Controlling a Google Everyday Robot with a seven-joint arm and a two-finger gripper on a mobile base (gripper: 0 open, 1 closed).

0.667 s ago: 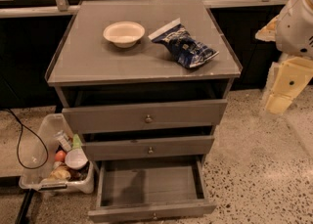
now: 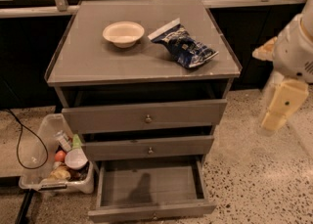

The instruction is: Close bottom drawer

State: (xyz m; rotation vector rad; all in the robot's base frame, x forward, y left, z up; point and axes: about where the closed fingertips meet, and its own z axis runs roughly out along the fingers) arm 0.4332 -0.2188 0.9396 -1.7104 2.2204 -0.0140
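The gripper (image 2: 279,106) is hanging to the right of the grey cabinet (image 2: 98,61) and is showing only as a blurred cream shape. The robot arm (image 2: 296,47) above it is being cut off by the right edge. The bottom drawer (image 2: 149,184) is standing open, and the lower edge is cropping its front just below the knob (image 2: 154,216). The interiors of the top drawer (image 2: 146,115) and middle drawer (image 2: 149,148) are lying hidden in shadow. The items inside the plastic bin (image 2: 58,186) are including a round orange-red one and a round white one. The print on the chip bag (image 2: 185,46) is unreadable.
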